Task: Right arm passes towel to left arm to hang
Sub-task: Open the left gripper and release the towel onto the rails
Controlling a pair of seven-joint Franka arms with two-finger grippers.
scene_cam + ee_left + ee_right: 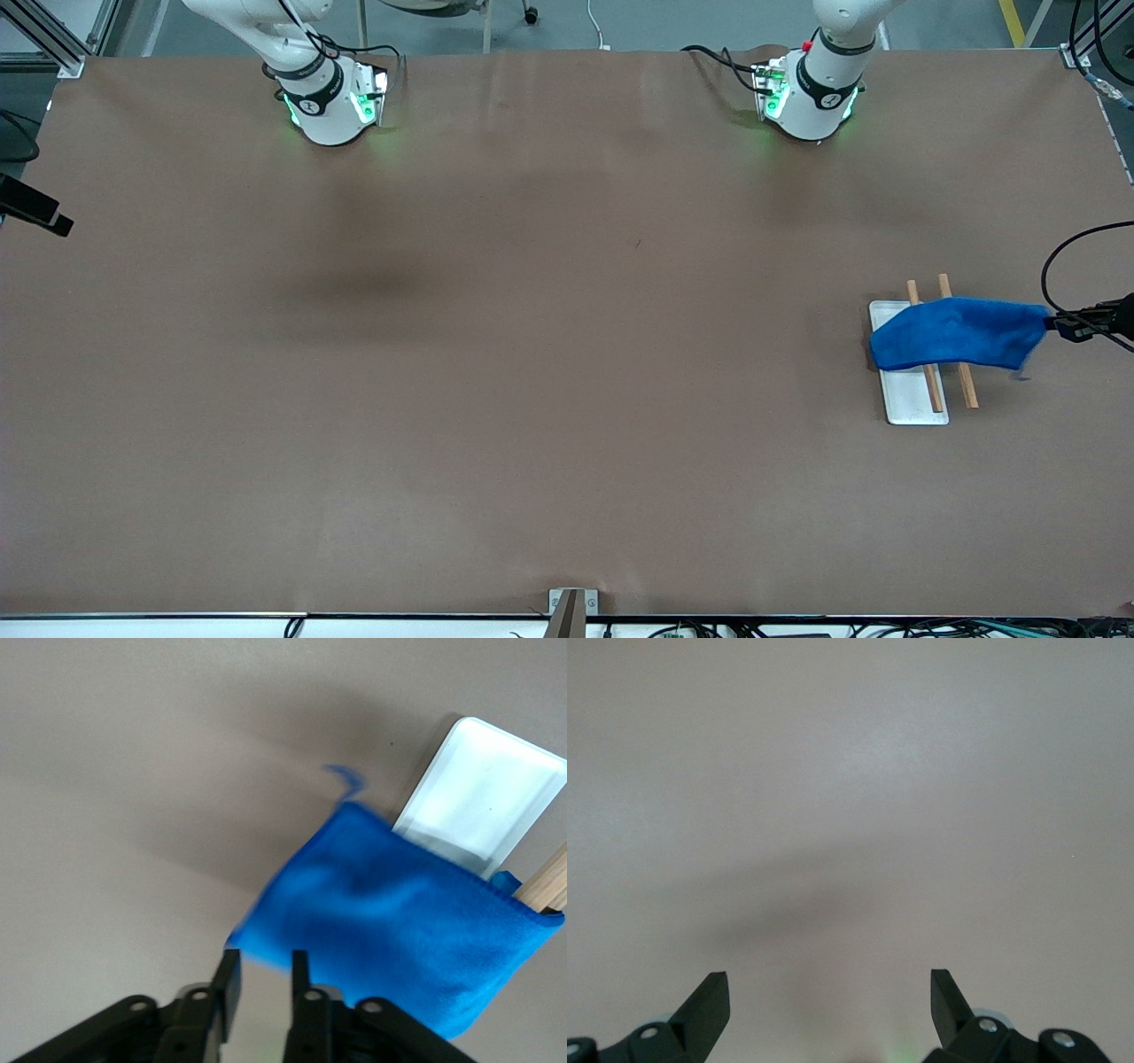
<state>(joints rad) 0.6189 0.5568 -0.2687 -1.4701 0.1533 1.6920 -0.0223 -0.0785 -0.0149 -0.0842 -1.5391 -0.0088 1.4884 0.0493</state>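
Towel (957, 334) draped over two wooden rods (969, 386) above white tray (905, 403), long axis running between the arms' ends of table. Left gripper (264, 976) at its edge, fingers slightly apart. Right gripper (830, 992) fingers wide apart, empty.

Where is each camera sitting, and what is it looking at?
Front view: high across the table, facing both arm bases; the towel drapes over a rack above a white tray, the left tool at its edge.
Left wrist view: on the left wrist, looking past its parted fingers at the towel.
Right wrist view: on the right wrist, over bare table; right tool open.
Front and left wrist views share towel, tray and rack.
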